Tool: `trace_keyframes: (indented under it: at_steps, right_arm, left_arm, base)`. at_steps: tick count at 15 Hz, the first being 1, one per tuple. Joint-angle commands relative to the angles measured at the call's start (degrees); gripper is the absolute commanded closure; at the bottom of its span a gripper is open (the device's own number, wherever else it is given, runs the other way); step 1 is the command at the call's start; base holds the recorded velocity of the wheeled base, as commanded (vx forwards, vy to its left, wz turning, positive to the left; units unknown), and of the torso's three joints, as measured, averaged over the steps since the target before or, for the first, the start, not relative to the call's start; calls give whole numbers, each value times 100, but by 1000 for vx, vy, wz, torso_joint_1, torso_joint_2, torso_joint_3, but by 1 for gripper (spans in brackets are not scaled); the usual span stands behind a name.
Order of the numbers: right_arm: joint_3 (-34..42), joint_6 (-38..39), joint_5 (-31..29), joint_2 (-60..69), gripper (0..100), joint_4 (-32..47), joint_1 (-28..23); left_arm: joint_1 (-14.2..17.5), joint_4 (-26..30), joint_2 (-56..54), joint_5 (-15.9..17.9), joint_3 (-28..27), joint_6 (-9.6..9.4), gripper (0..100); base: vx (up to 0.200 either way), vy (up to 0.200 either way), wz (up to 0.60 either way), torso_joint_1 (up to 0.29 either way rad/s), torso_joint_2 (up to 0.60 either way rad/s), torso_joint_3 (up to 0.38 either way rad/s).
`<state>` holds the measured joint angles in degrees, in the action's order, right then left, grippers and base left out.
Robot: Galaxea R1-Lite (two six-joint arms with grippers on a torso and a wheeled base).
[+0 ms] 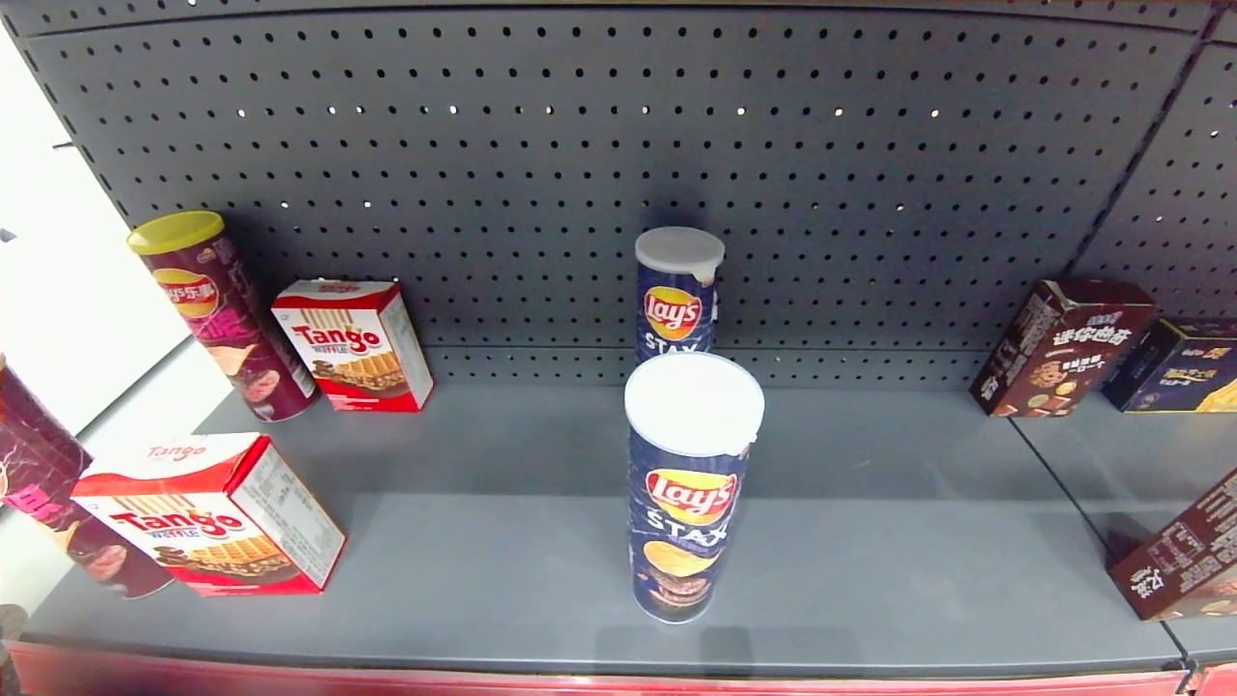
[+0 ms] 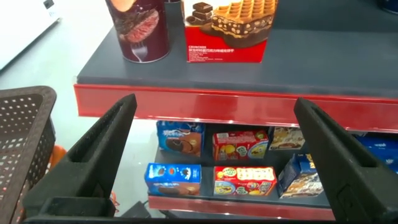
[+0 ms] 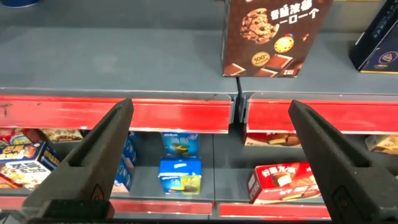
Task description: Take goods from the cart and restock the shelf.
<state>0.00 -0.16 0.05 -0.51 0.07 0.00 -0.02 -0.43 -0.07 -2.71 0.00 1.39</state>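
Observation:
Two blue chip cans with white lids stand mid-shelf in the head view, one near the front (image 1: pixel 690 488) and one against the back panel (image 1: pixel 678 290). My left gripper (image 2: pixel 214 104) is open and empty, held below and in front of the shelf's red front edge (image 2: pixel 205 102), under a maroon can (image 2: pixel 140 31) and a wafer box (image 2: pixel 227 31). My right gripper (image 3: pixel 211 107) is also open and empty, facing the red edge (image 3: pixel 180 112) below a brown cookie box (image 3: pixel 273 34). The black mesh cart basket (image 2: pixel 25 137) sits beside the left gripper.
On the shelf's left stand a maroon can with a yellow lid (image 1: pixel 217 309) and two red wafer boxes (image 1: pixel 353 343) (image 1: pixel 213 517). Brown cookie boxes (image 1: pixel 1058 348) (image 1: pixel 1184 556) and a dark blue box (image 1: pixel 1184 365) are at right. Bare shelf (image 1: pixel 918 522) flanks the blue cans. Lower shelves hold snack boxes (image 3: pixel 180 174).

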Motion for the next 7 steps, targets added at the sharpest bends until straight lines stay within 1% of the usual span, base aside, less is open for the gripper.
trace_keyframes:
  at_steps: [1, 7]
  right_arm:
    - [0, -2, 4, -10, 0, 1, 0]
    - [0, -37, -31, -10, 0, 1, 0]
  left_arm:
    - [2, -1, 7, -2, 0, 2, 0]
    - [2, -1, 7, -2, 0, 2, 0]
  base:
    - [0, 0, 0, 0, 0, 0]
    - [0, 0, 0, 0, 0, 0]
